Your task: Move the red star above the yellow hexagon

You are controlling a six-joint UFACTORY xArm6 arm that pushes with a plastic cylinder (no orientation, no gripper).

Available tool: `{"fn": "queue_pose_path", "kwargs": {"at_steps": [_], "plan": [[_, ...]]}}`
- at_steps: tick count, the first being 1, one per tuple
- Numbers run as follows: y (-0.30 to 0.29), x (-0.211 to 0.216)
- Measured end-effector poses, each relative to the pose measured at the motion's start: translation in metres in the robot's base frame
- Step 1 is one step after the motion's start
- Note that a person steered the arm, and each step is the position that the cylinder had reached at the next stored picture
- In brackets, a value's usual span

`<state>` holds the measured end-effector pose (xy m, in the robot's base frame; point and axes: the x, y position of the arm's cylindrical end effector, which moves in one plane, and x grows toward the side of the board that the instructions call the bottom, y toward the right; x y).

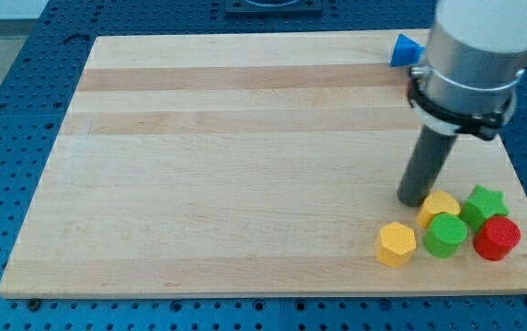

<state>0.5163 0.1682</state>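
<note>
— Where is my tip (414, 201) sitting on the board (226, 165) right now?

— You have it down on the wood near the view's right edge, just at the upper left of the cluster of blocks in the bottom-right corner. It is a bare dark rod, so it holds nothing; its end stands just beside the yellow block (440, 206) at the cluster's top left, and you cannot tell from here whether the two actually touch.

— And the red block?

— The red block (497, 237) lies at the far right of the cluster, down and to the view's right of your tip. Its shape is hard to make out — it looks rounded from this angle. The yellow block, the green round block (445, 234) and the green star (484, 204) all sit between it and your tip, so you are not in contact with it.

— The yellow hexagon?

— The yellow hexagon (396, 244) is at the cluster's left end, below your tip and a little to the view's left, just beside the green round block. The red block is on the opposite side of the group from it, at about the same level in the view.

— Anything else on the board?

— Two blue blocks and another red one near the top edge, partly hidden behind the arm's grey body (475, 55), well apart from the rest.
</note>
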Motion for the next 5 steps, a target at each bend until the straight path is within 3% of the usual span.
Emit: {"fn": "queue_pose_path", "kwargs": {"at_steps": [3, 5], "plan": [[0.026, -0.018], [0.116, -0.077]]}}
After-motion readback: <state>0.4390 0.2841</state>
